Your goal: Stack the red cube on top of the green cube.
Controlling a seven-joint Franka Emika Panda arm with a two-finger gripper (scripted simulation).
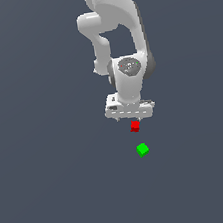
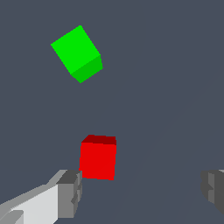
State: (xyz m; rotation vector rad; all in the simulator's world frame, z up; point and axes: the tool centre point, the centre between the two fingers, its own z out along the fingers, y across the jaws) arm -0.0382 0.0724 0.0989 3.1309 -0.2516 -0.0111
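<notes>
The red cube (image 1: pixel 135 126) sits on the dark grey floor just under my gripper (image 1: pixel 133 119). In the wrist view the red cube (image 2: pixel 98 158) lies between the two grey fingers, close to one fingertip (image 2: pixel 70 192) and well apart from the other (image 2: pixel 213 189). My gripper (image 2: pixel 142 190) is open wide and holds nothing. The green cube (image 1: pixel 143 149) lies a short way from the red one, nearer the camera in the exterior view, turned at an angle. It also shows in the wrist view (image 2: pixel 78 53), beyond the red cube.
The plain dark grey floor (image 1: pixel 53 183) stretches all around the two cubes. The white arm (image 1: pixel 117 36) rises above the gripper in the exterior view.
</notes>
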